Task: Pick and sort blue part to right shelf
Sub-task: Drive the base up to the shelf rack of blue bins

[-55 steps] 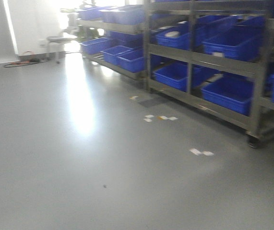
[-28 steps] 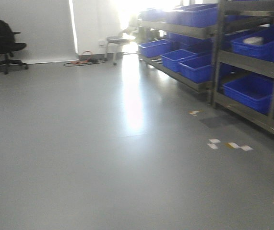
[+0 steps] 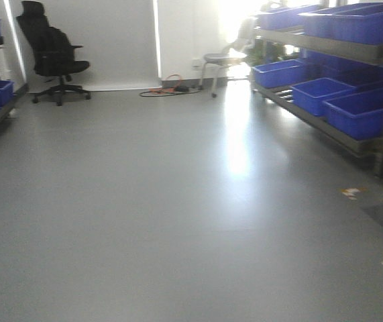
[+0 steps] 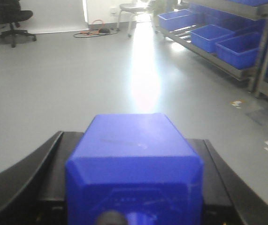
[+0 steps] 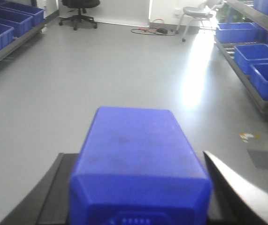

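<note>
The left end effector [image 4: 133, 140] is closed on a blue part [image 4: 134, 164], which fills the gap between its sides. The right end effector [image 5: 133, 157] seems to grip a second blue part [image 5: 136, 136] in the same way. The right shelf [image 3: 325, 45], carrying blue tubs [image 3: 355, 111], stands ahead and to the right of both, well apart.

Blue blocky part in each gripper, black pincer fingers [image 4: 26, 178] flanking
</note>
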You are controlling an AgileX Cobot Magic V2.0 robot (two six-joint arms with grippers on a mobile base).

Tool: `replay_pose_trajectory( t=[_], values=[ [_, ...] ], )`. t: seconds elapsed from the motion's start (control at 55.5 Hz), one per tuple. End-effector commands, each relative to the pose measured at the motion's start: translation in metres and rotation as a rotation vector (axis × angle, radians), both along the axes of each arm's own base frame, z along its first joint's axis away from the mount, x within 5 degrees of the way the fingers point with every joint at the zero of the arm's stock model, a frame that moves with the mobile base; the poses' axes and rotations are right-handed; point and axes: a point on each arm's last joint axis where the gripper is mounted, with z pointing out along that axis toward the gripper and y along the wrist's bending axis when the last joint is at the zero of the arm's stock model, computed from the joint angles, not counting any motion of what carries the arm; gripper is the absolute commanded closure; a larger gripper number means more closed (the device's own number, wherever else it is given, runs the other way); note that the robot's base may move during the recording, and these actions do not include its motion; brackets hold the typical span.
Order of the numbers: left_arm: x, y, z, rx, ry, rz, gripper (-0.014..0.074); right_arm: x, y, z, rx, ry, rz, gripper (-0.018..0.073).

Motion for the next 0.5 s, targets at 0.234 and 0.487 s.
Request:
replay_pose_trajectory(
  t=[0.234,0.487],
  values=[
    [-0.0067,0.0017,0.0158,-0.036,-0.129,-0.019,0.0293,0.0008,0.0011,0.0145,-0.002,-0.096,0.008,0.0302],
    [-0.0067,0.0017,0.0158,-0.036,-0.129,-0.019,0.0293,0.0008,0.0010,0.0144,-0.003,-0.095,0.008,0.0302]
  ],
)
